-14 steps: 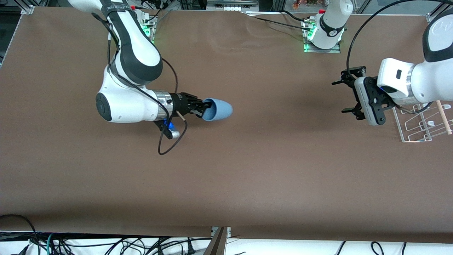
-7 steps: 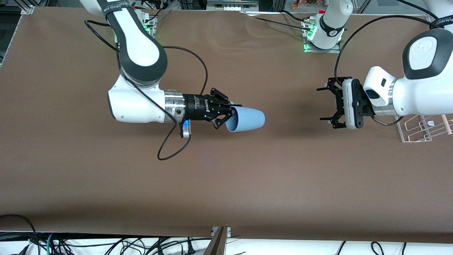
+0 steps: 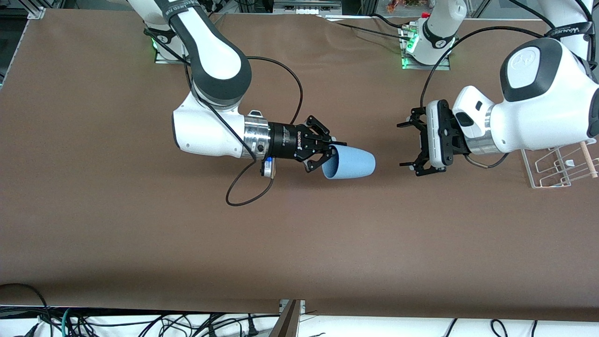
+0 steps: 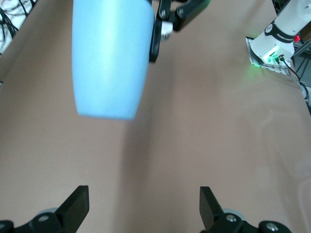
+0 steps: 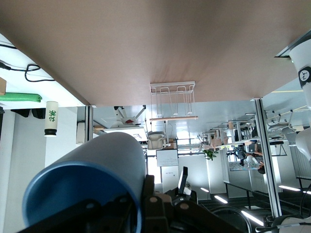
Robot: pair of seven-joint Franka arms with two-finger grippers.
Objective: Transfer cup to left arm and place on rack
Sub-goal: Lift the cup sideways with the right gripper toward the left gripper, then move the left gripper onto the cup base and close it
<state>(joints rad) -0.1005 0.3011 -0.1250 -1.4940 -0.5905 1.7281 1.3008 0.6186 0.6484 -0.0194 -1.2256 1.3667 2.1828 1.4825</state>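
Right gripper [image 3: 327, 154] is clamped on the rim of the cup [image 3: 350, 164], holding it sideways over mid-table with its closed base aimed at the left gripper [image 3: 411, 145], a gap between them. Left wrist view shows the left fingers [image 4: 75, 206] spread wide, nothing between them. Right wrist view looks past the cup at the rack [image 5: 172, 99], which sits at the left arm's end of the table [image 3: 299, 234].

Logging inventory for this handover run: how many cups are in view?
1. The cup is held on its side by the shut right gripper over the table's middle, its base facing the open left gripper. None shows on the rack, which the left arm partly covers.
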